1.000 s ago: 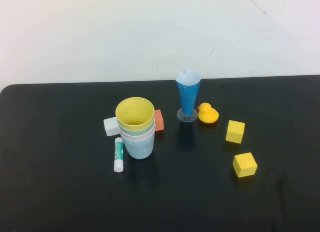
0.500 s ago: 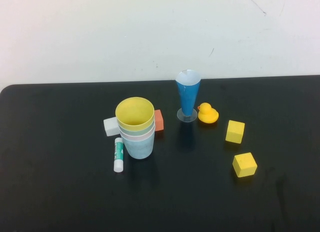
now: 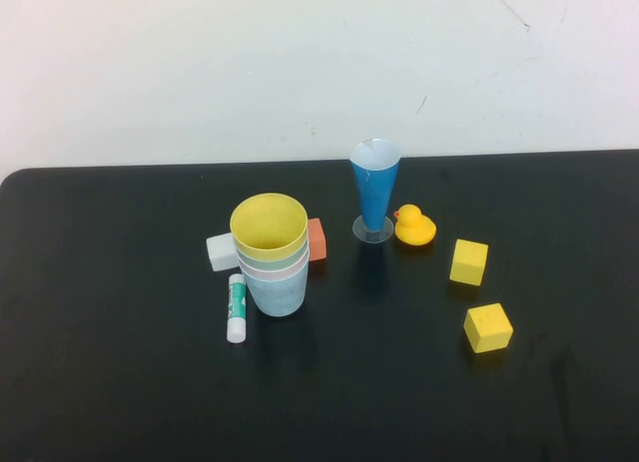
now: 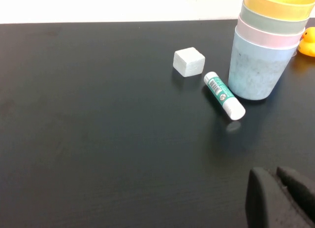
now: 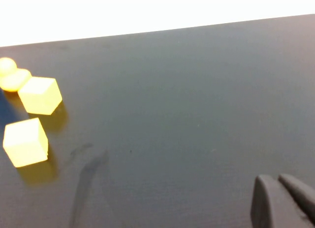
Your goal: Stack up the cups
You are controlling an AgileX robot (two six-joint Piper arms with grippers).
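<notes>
Cups (image 3: 271,252) nested in one upright stack (yellow on top, blue at base) left of table (image 3: 120,382) centre; left gripper (image 4: 280,196) and right gripper (image 5: 278,201), fingers together and empty, should stay parked clear of it.

The black table (image 3: 120,382) carries stacked cups (image 3: 271,252), a blue glass (image 3: 375,191), a duck (image 3: 414,227), blocks and a glue stick (image 3: 237,307).

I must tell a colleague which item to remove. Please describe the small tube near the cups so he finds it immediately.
Find the stack of cups left of centre on the black table. The glue stick lies flat at the stack's left, nearer the robot than the white cube. Only it is cylindrical: white with a green label.
</notes>
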